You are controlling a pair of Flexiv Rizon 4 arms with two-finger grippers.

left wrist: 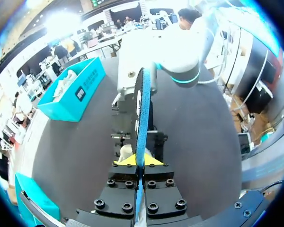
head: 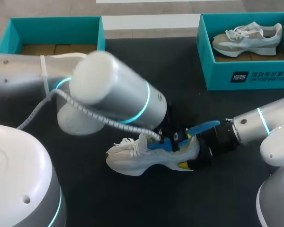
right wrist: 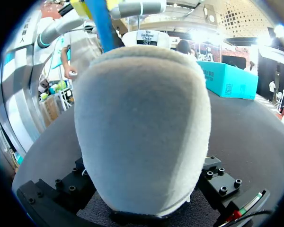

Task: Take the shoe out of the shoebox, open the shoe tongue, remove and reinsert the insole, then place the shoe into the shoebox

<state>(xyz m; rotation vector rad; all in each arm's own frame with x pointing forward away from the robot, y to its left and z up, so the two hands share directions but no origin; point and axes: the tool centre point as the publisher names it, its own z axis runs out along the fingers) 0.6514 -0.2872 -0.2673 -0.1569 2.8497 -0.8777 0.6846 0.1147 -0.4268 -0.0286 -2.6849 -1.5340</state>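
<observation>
A white shoe (head: 149, 156) lies at the middle of the dark surface (head: 85, 198). Its long axis runs roughly parallel to the near edge, with the toe toward the left edge, the heel toward the right and the sole turned toward the near edge. The laces sit loose on its far side.

A blue insole (head: 203, 127) sticks out of the shoe's opening, slanting up toward the right edge. The left pincer (left wrist: 137, 161) is closed on it, the insole standing edge-on between the yellow tips. The right pincer (head: 187, 151) grips the heel from the right-hand side, with one yellow tip showing under the sole. In its own wrist view the grey heel fills the space ahead of it between the fingers.

The left arm (head: 109, 90) crosses the middle of the surface, and its thick last link covers the left pincer from above. The right arm (head: 260, 123) comes in low from the right edge.

A teal shoebox (head: 248, 75) at the far right corner holds a second shoe (head: 248, 38), which lies lengthwise. Another teal box (head: 57, 28) stands at the far left corner, well apart from the work.
</observation>
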